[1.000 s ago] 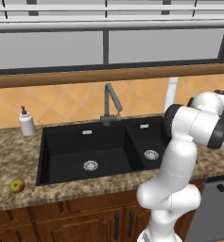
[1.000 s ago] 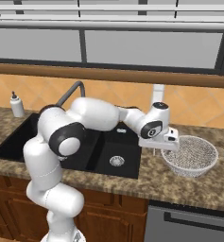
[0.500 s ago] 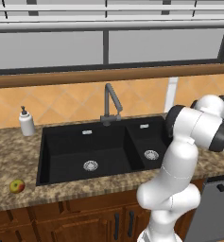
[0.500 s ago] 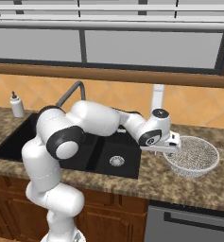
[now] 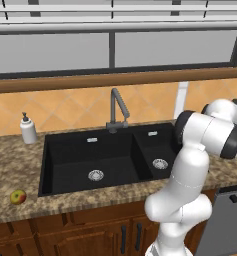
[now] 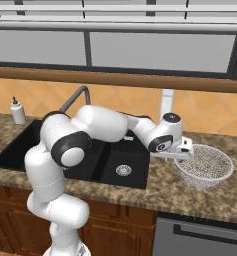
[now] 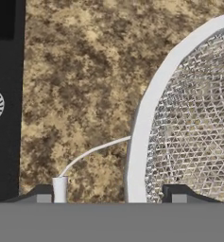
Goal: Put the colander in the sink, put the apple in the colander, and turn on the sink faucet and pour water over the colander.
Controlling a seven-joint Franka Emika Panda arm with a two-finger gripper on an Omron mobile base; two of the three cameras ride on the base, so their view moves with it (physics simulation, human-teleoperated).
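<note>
The colander is sitting upright on the speckled stone surface to the right of the sink, apart from the basin edge. The gripper is hanging over the colander's near-left rim, with the white arm stretching across the smaller basin toward it. In the hand view the gripper is spread wide, one dark fingertip lying outside the pale rim of the colander over bare surface and the other inside over the mesh; the rim is passing between them and neither tip is visibly touching it, so it is holding nothing. A thin pale wire handle is curving off the rim toward the outer fingertip. The apple is resting on the surface at the front left corner of the sink, well apart from the colander. The sink faucet is standing behind the divider between the two basins; the soap dispenser is standing left of the sink.
</note>
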